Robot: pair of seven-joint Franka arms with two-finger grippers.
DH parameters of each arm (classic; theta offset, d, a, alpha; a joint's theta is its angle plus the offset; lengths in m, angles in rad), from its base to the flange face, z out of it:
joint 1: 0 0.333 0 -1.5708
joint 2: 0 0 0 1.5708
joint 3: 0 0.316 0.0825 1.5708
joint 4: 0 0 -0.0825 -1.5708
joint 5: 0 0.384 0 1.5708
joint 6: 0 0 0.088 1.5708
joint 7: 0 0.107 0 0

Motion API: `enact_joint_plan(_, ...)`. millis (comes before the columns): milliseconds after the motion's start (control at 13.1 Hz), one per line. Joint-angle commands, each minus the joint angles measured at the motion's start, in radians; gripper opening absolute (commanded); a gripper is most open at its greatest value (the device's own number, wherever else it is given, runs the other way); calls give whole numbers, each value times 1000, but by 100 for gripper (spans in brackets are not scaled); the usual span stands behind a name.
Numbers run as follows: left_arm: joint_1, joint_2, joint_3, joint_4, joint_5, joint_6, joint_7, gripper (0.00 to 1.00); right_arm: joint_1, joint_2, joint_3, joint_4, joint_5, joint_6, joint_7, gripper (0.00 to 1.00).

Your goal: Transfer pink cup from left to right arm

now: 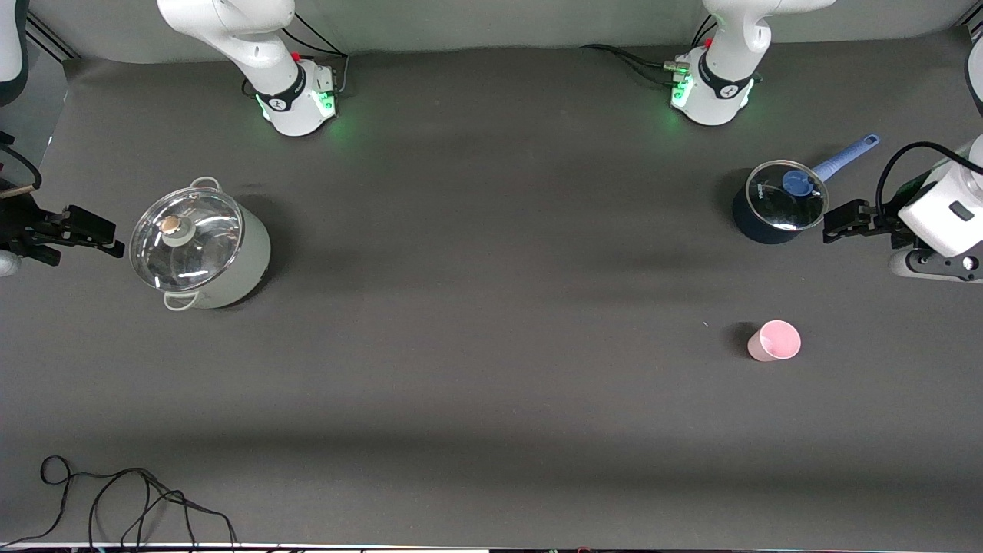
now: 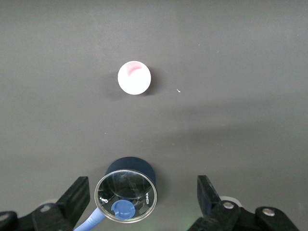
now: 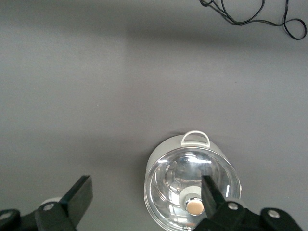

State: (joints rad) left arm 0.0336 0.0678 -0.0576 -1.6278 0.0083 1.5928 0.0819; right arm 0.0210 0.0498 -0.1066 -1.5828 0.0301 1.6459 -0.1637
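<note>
The pink cup (image 1: 774, 341) stands upright on the dark table, toward the left arm's end and nearer to the front camera than the blue saucepan (image 1: 776, 203). Nothing touches it. In the left wrist view the pink cup (image 2: 134, 77) shows from above, well clear of the fingers. My left gripper (image 1: 835, 223) hangs open and empty over the table beside the saucepan; its wrist view shows the left gripper (image 2: 143, 185) with jaws wide apart. My right gripper (image 1: 115, 236) waits open and empty at the right arm's end, beside the white pot (image 1: 201, 244); in its wrist view the right gripper (image 3: 147, 185) holds nothing.
The blue saucepan (image 2: 126, 195) has a glass lid and a light-blue handle (image 1: 846, 156). The white pot (image 3: 178, 178) also carries a glass lid with a knob. A black cable (image 1: 115, 499) lies at the table's front edge near the right arm's end.
</note>
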Motion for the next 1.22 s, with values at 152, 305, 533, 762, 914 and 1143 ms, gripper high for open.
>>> enact_joint_plan(152,6,-11,-4,-12,-10,9,4,99,5,-4,-4,17,-16,-11,-19,100)
enact_joint_plan(305,6,-10,-4,-12,-10,9,4,99,4,-4,-5,17,-15,-11,-19,100)
enact_joint_plan(533,6,-10,-4,-12,-10,9,4,99,5,-2,-4,18,-13,-9,-13,100)
enact_joint_plan(762,6,-10,-4,-12,-10,9,6,99,7,1,-2,23,-15,-8,-8,100)
enact_joint_plan(914,8,-8,-4,-12,-10,7,18,99,7,7,2,29,-18,-6,-7,100)
enact_joint_plan(1143,9,-3,-2,-10,-10,3,59,99,5,8,2,33,-18,-9,-5,100)
